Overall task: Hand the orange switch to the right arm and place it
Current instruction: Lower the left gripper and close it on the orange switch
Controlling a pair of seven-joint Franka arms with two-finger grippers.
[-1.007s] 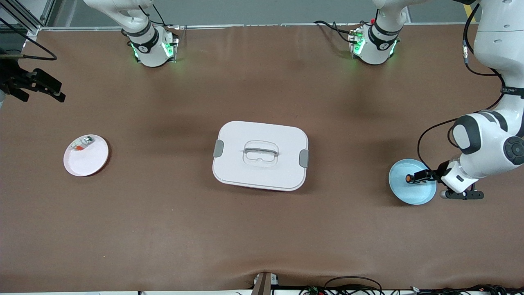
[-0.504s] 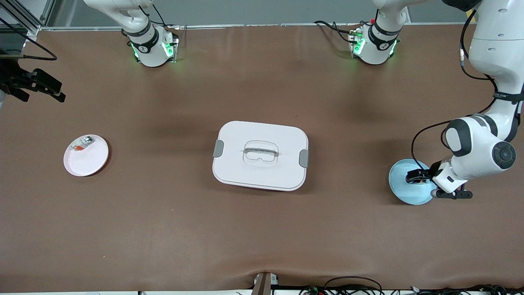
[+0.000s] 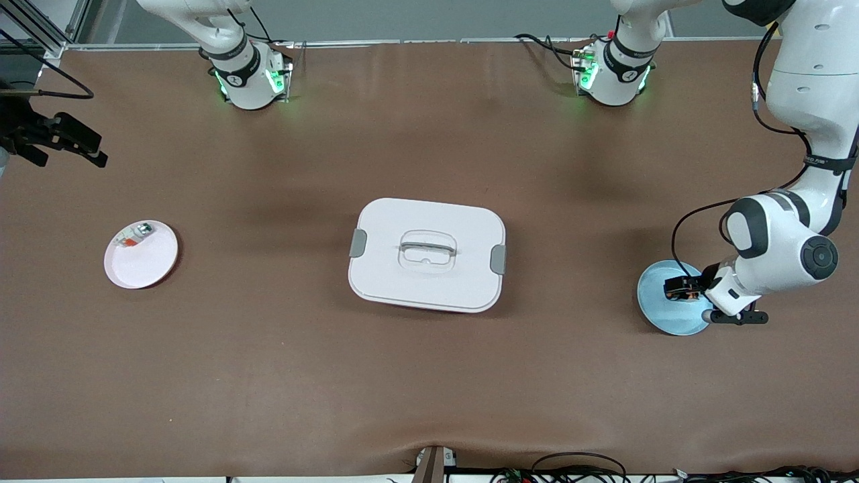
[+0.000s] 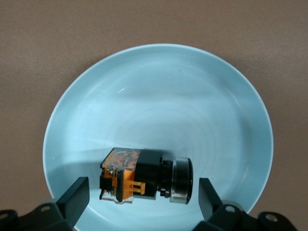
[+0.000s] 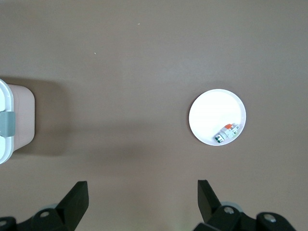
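Left hand has dropped lower over the blue plate, fingers wide around the orange switch (nothing gripped); right hand waits, spread, empty.

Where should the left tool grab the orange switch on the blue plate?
Probably from straight above, lengthwise, by its two ends: the orange switch lies on its side on the blue plate, and the left tool already has an open finger off each end.
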